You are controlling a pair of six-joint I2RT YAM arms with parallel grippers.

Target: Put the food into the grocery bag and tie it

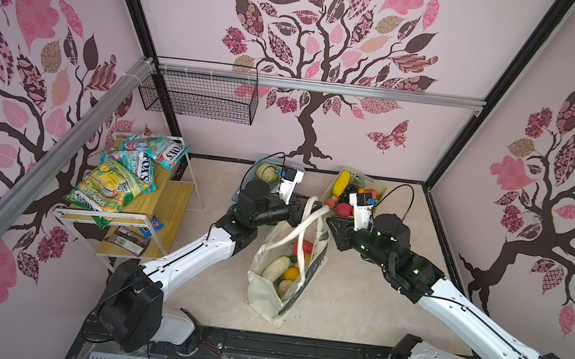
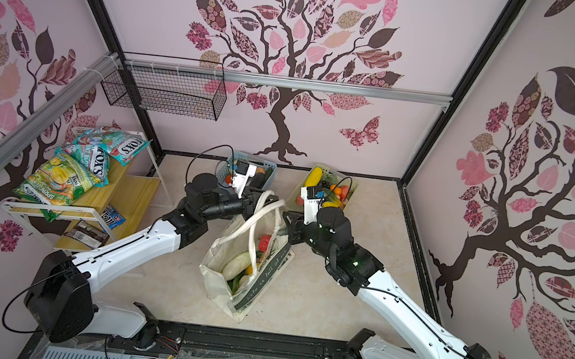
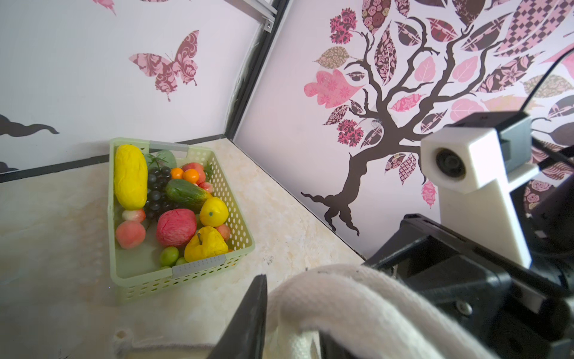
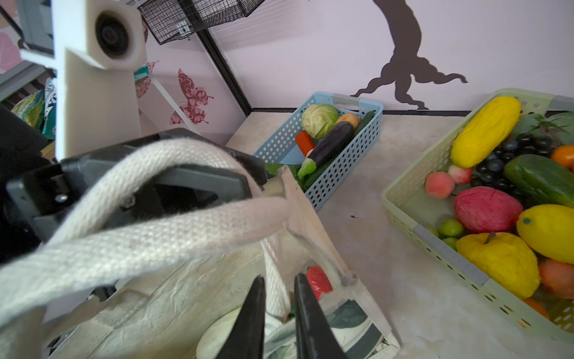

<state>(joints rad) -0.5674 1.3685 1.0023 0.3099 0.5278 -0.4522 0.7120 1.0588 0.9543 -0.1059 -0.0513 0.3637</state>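
Note:
The cream grocery bag (image 1: 263, 298) (image 2: 217, 273) lies open mid-floor. Inside it is food: a pale squash (image 1: 276, 266), a yellow piece (image 1: 290, 273) and a red piece (image 1: 303, 246). Its two rope-like straps (image 1: 312, 212) (image 2: 260, 201) rise to where both grippers meet. My left gripper (image 1: 305, 207) (image 3: 295, 310) is closing on a thick strap (image 3: 341, 295); one finger is hidden beneath it. My right gripper (image 1: 329, 223) (image 4: 279, 276) is opening by the other strap (image 4: 276, 298) just above the bag's mouth (image 4: 310, 223). More food fills the green basket (image 3: 183, 270) (image 4: 403, 199) and the blue basket (image 4: 341, 161).
A wooden shelf rack (image 1: 161, 209) with snack packets (image 1: 108, 183) stands at the left. A black wire basket (image 1: 199, 95) hangs on the back wall. The two plastic baskets (image 1: 353, 181) sit against the back wall behind the grippers. Walls enclose three sides.

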